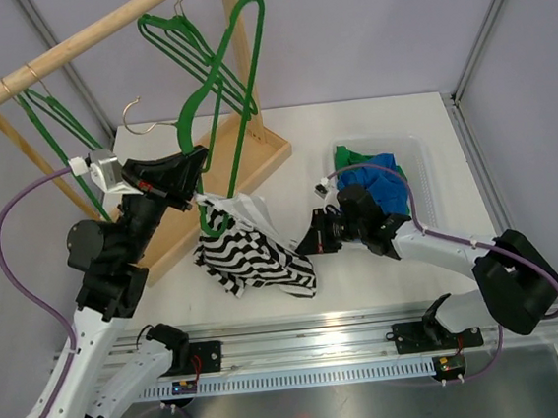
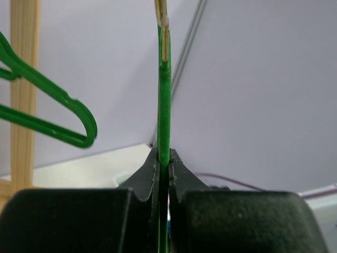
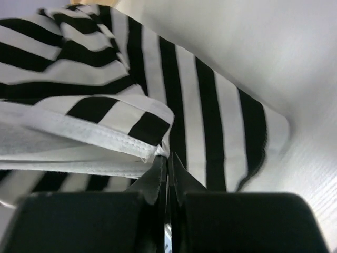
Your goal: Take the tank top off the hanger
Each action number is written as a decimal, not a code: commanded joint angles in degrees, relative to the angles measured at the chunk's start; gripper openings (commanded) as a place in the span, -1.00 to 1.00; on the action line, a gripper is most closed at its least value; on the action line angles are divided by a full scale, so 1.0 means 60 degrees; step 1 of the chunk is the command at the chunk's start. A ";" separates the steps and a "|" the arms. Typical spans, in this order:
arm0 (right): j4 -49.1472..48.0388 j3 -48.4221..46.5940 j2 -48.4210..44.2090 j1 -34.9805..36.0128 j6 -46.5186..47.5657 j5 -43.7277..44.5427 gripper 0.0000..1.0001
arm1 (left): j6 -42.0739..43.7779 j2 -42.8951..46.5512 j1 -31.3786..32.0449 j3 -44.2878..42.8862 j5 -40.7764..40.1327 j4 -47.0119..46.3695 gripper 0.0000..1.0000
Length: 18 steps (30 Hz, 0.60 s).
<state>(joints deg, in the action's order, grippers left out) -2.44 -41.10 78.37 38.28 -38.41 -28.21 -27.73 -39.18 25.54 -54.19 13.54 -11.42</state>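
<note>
Your left tool (image 1: 198,160) is clamped on the green hanger (image 1: 215,77), jaws tight on its thin bar, holding it up over the left half of the worktop (image 1: 369,121). The tank top (image 1: 249,256) droops from the hanger's lower end and piles on the worktop towards the near edge. Your right tool (image 1: 312,242) is closed at the garment's right side, and its tips seem to nip the white hem.

Expect light, limp, stretchy cloth. It will sag and can snag on the hanger's shoulder rather than slide off. The stitched hem or a strap is your best hold, since it is firmer than the striped body. The hanger is stiff but thin, so it may twist in the grip.
</note>
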 commanded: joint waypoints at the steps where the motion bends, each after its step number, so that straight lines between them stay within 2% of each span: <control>1: -0.0588 0.0960 -0.0258 0.0079 -0.0568 0.0044 -1.00 | 0.1044 -0.0206 -0.0009 -0.1234 -0.1245 -0.3281 -1.00; 5: -0.0415 0.1401 -0.1119 0.0197 -0.0644 0.0188 -1.00 | 0.1369 -0.0647 -0.0008 -0.1690 -0.1348 -0.3692 -1.00; 10: 0.1853 0.0846 -0.2571 0.0182 0.0130 0.1359 -1.00 | 0.1355 -0.0488 0.0006 -0.1632 -0.2194 -0.3663 -1.00; 15: 0.3786 -0.0165 -0.4109 0.0182 0.0994 0.2898 -1.00 | 0.1194 0.0127 -0.0009 -0.0915 -0.3192 -0.3780 -1.00; 16: 0.3906 -0.0384 -0.4459 0.0182 0.1185 0.2914 -1.00 | 0.1179 0.0215 -0.0009 -0.0798 -0.3600 -0.4012 -1.00; 18: 0.3385 -0.0445 -0.4813 0.0182 0.1348 0.1689 -1.00 | 0.1163 0.0246 -0.0009 -0.0360 -0.3620 -0.4466 -1.00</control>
<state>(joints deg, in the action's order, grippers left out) 13.87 -41.17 52.64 39.27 -35.29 -17.06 -21.63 -39.24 25.65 -58.19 -1.28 -26.28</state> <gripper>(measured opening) 0.011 0.037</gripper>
